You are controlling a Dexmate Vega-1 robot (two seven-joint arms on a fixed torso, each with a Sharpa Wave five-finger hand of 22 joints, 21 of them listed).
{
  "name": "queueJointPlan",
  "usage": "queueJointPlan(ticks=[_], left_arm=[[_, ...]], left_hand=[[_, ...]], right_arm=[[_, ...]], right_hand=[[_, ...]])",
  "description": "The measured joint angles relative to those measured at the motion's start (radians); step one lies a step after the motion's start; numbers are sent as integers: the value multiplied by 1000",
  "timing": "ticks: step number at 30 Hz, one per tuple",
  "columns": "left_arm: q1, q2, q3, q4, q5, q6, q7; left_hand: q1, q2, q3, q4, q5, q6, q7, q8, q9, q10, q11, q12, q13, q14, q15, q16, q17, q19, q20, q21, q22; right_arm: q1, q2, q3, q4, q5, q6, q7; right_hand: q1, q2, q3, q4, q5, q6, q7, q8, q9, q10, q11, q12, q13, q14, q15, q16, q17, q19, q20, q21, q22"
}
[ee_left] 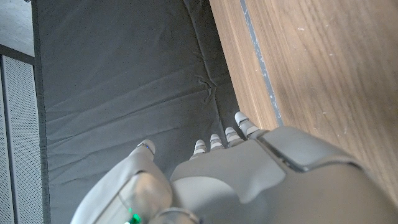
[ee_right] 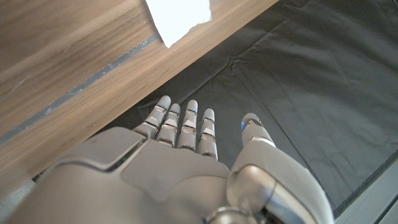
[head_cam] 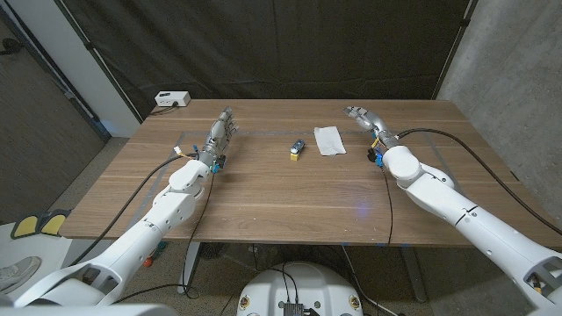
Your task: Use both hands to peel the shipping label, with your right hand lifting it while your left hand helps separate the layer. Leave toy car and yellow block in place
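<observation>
The white shipping label lies on the wooden table at the back middle; a corner of the label is in the right wrist view. Just left of it the small blue toy car sits behind the yellow block. My right hand is to the right of the label near the far edge, fingers extended and empty, as the right hand confirms. My left hand is well left of the car, fingers stretched out, holding nothing; the left hand appears from behind in its wrist view.
A white box with a cable sits on the table's back-left corner. Dark curtain hangs behind the table. Faint tape lines mark the wood near my left hand. A concrete wall stands at right.
</observation>
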Motion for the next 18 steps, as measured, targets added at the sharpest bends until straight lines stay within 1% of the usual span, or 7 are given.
queueJointPlan(ticks=[3, 6, 7, 9, 12, 16, 18], left_arm=[[0, 0, 0, 0, -1, 1, -1], [0, 0, 0, 0, -1, 1, -3], [0, 0, 0, 0, -1, 1, -3], [-1, 0, 0, 1, -1, 1, -4], [-3, 0, 0, 4, -2, 1, -6], [-6, 0, 0, 9, -3, 1, -9], [-8, -1, 1, 12, -4, 1, -11]], left_hand=[[0, 0, 0, 0, 0, 0, 0, 0, 0, 0, 0, 0, 0, 0, 0, 0, 0, 5, 5, 0, 0], [0, 0, 0, 0, 0, 0, 0, 0, 0, 0, 0, 0, 0, -4, 4, 0, 0, 1, 8, 0, 0], [0, 0, 0, 0, 0, 0, 0, 0, 0, 0, 0, 0, 0, -5, 5, 0, 0, 4, 11, 0, 0], [0, 0, 0, 0, 0, 0, 0, 0, 0, -2, 9, 0, 0, -5, 5, 0, 0, 6, 13, 0, 0], [0, 0, 0, 0, 0, 0, 0, 0, 0, 0, 11, 0, 0, -5, 5, 0, 0, 4, 21, 0, 0], [0, 0, 0, 0, 0, 0, 0, 0, 0, 0, 11, 0, 0, -5, 5, 0, 0, 4, 21, 0, 0], [3, -3, 0, 0, 0, 0, 0, 0, 0, 0, 11, 0, 0, -5, 5, 0, 0, 4, 21, 0, 0]], right_arm=[[10, -6, -17, -21, -35, -43, -3], [23, -11, -37, -45, -70, -84, -3], [26, -12, -40, -49, -77, -91, -3], [35, -15, -55, -63, -105, -124, -3], [45, -17, -70, -77, -135, -164, 1], [57, -19, -88, -92, -173, -213, 9], [67, -20, -104, -104, -192, -238, 15]], right_hand=[[5, 3, 4, 2, 0, 9, -3, 0, 0, 1, -1, 8, 0, 7, -7, 7, 1, 8, 8, 0, 0], [11, 10, 11, 0, 0, 18, -4, 4, 0, 10, -8, 8, 0, 13, -13, 8, 1, 11, 3, 0, 0], [17, 4, 11, 0, 0, 23, -6, 4, 0, 15, -6, 8, 0, 20, -13, 8, 1, 14, 1, 0, 0], [17, 4, 11, 0, 0, 25, -7, 4, 0, 20, -9, 8, 0, 25, -15, 8, 1, 18, 4, 0, 0], [26, 6, 19, 0, 0, 33, -8, 4, 0, 23, -12, 8, 0, 31, -21, 8, 1, 22, 7, 0, 0], [35, 7, 27, -1, 0, 46, -11, 8, 0, 34, -20, 8, 0, 49, -27, 11, 1, 32, 4, 0, 0], [41, 2, 29, -1, 0, 46, -11, 8, 0, 39, -18, 13, 0, 52, -31, 15, 1, 32, 4, 0, 0]])
